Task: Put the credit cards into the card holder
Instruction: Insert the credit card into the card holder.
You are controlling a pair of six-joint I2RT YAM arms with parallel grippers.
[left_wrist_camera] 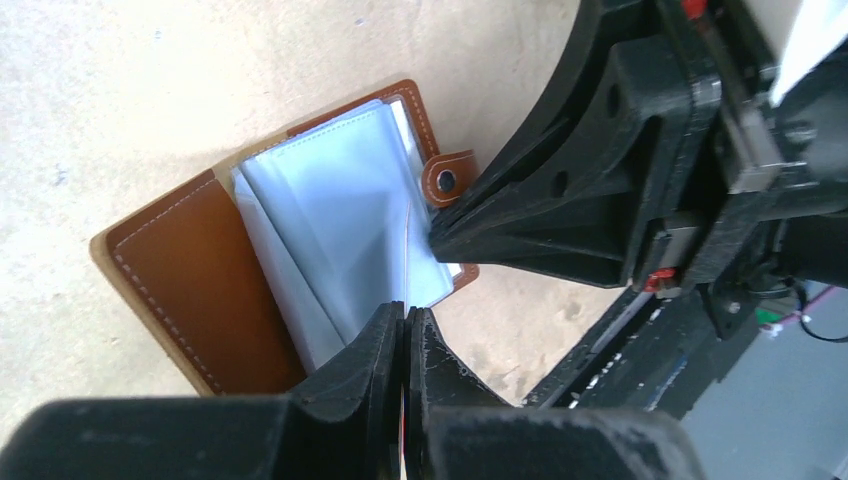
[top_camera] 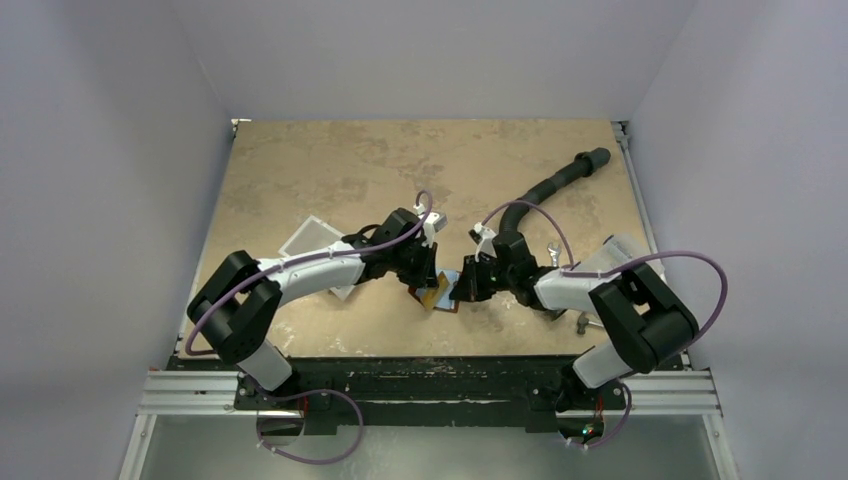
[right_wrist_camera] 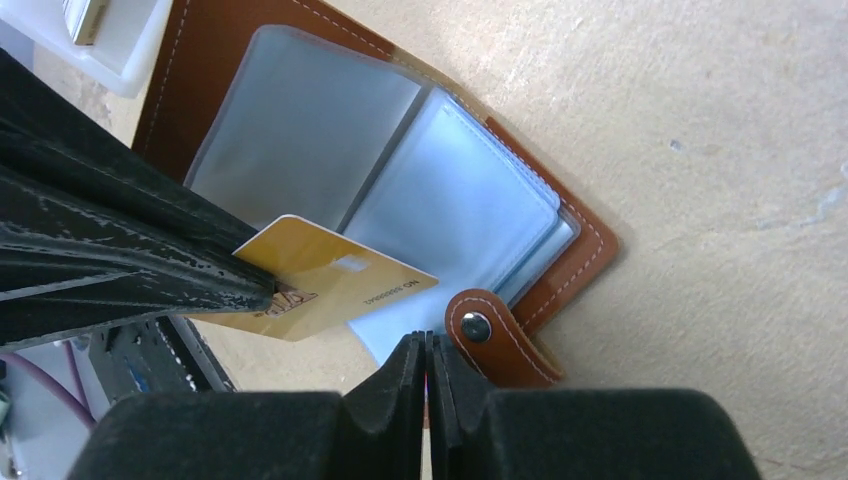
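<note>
I read one gold credit card (right_wrist_camera: 345, 285) clamped in the left gripper (left_wrist_camera: 405, 325), over the one open card holder (right_wrist_camera: 195, 70); right gripper (right_wrist_camera: 428, 348) closed, pinching its pocket edge beside the snap (right_wrist_camera: 476, 326).

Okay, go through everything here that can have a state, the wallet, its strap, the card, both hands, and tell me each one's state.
Card holder: open, lying flat on the table, inside facing up.
Snap strap: unfastened.
Credit card: gold, held over the open holder, not yet inserted.
Left hand: shut on the credit card.
Right hand: shut, apparently pinching the edge of a pocket sleeve.
</note>
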